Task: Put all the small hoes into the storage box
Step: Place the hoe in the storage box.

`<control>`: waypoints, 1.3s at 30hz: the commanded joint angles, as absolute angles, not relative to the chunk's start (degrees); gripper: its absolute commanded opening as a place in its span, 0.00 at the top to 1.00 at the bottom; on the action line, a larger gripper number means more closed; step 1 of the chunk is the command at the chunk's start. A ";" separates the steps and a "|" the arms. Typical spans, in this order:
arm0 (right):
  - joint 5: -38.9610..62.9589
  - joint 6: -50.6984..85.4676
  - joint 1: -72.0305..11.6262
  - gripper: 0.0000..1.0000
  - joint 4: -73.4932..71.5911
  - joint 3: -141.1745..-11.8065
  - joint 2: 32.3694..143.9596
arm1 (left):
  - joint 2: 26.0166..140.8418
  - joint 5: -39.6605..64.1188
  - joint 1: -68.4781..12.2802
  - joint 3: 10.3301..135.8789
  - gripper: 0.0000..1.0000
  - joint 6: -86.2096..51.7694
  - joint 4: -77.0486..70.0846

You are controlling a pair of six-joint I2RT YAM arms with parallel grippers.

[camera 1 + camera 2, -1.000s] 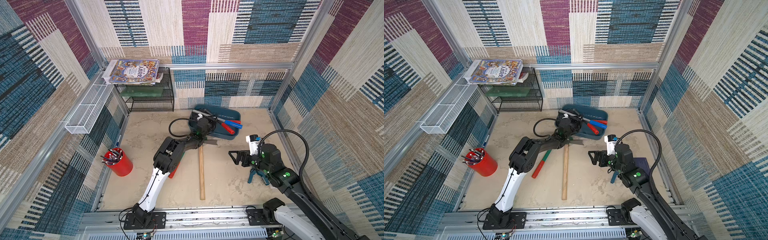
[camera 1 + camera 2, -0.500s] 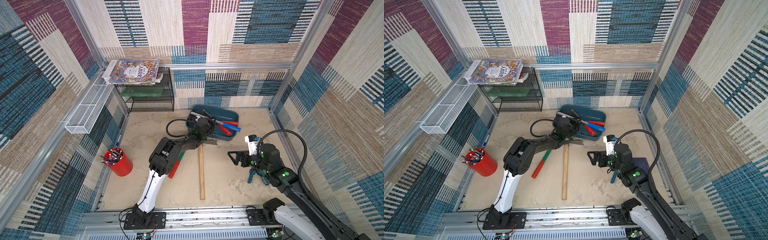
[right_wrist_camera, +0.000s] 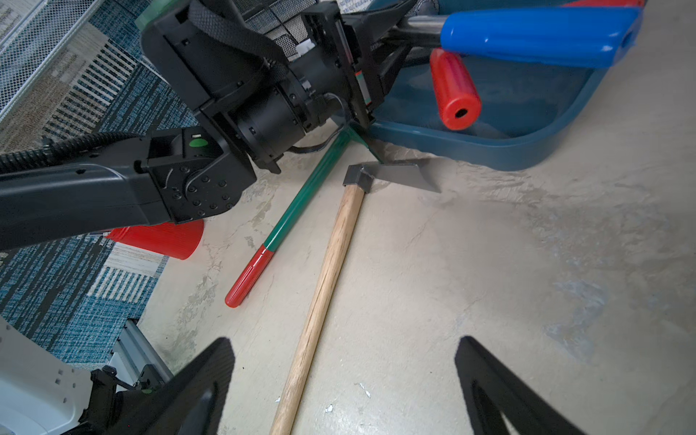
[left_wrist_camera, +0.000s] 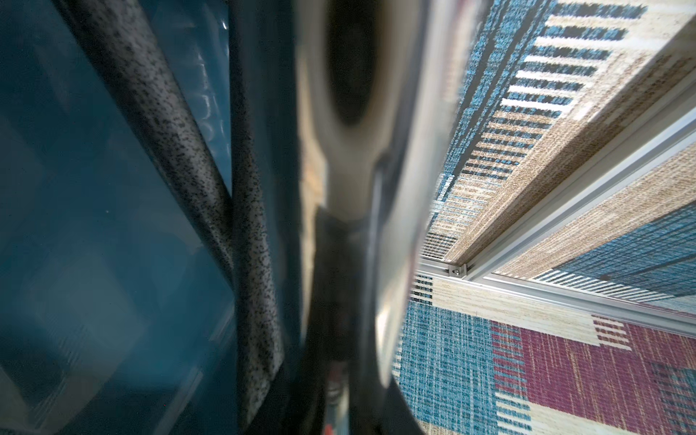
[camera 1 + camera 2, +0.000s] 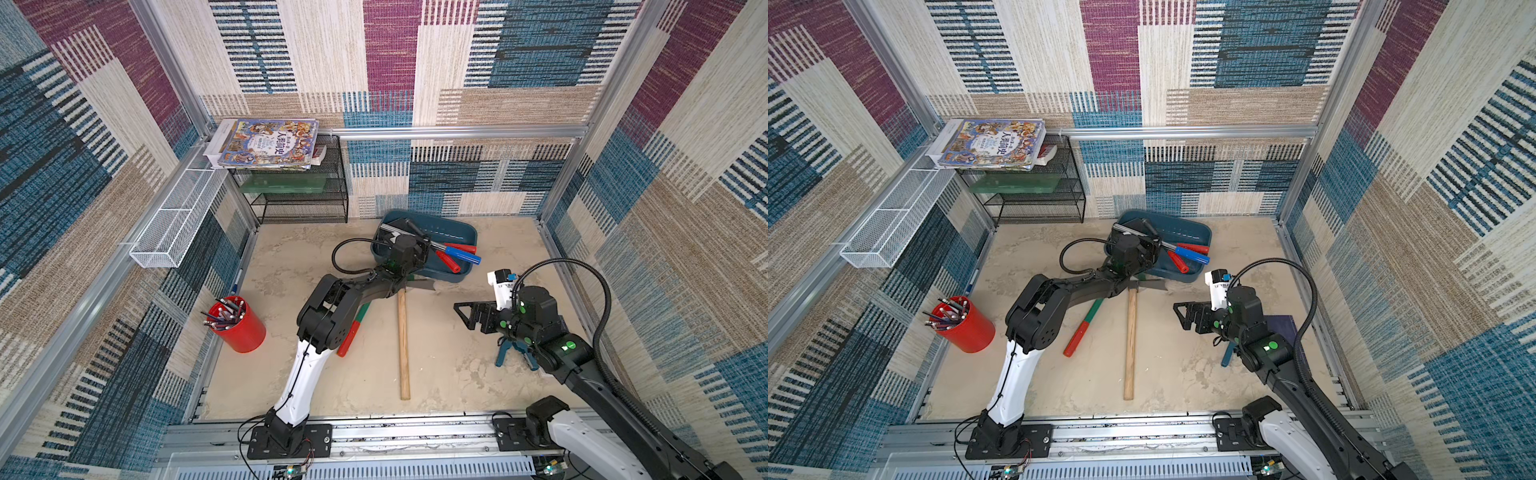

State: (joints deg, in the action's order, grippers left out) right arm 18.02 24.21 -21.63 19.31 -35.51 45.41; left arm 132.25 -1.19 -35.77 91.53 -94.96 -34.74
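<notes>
The small hoe (image 5: 402,345) has a long wooden handle and a grey metal blade (image 3: 399,175). It lies flat on the sandy floor, blade end just in front of the storage box (image 5: 451,235), a shallow teal tub near the back wall. My left gripper (image 5: 409,241) is shut low over the tub's left end, among the tool shafts; the blurred left wrist view does not show whether it grips one. My right gripper (image 5: 465,316) hangs open to the right of the hoe (image 5: 1130,345). In the right wrist view the handle (image 3: 331,256) runs up between its fingers (image 3: 222,361).
Red-handled (image 5: 446,259) and blue-handled (image 5: 461,253) tools lie in the tub. A green-shafted tool with a red grip (image 5: 353,328) lies under my left arm. A red pen cup (image 5: 235,328), black wire rack (image 5: 303,203), white mesh basket (image 5: 174,224) and blue clamp (image 5: 505,353) stand around.
My left arm's elbow has swung a little left and its gripper has edged along the tub's left end; the tub and its tools shifted slightly. The hoe and right arm have stayed put.
</notes>
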 commanded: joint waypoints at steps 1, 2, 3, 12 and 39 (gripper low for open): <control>18.15 24.36 -21.60 0.04 18.38 -35.52 45.02 | 133.98 -1.90 -35.29 91.89 0.98 -101.40 -28.22; 18.06 24.30 -21.58 0.04 18.52 -35.50 44.86 | 134.19 -1.78 -35.31 92.18 0.96 -101.43 -28.14; 17.94 24.21 -21.61 0.04 18.56 -35.46 44.83 | 134.27 -1.76 -35.30 92.37 0.93 -101.43 -28.05; 17.68 23.90 -21.53 0.04 18.28 -35.50 44.56 | 134.37 -0.18 -34.99 94.41 0.77 -101.38 -24.74; 17.84 23.96 -21.53 0.04 18.37 -35.46 45.02 | 134.76 1.59 -34.89 95.60 0.57 -101.82 -25.24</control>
State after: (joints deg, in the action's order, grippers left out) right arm 18.00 23.92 -21.52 19.33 -35.51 45.10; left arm 134.69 1.43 -34.89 95.79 -100.73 -26.55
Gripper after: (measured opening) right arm 0.956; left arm 0.427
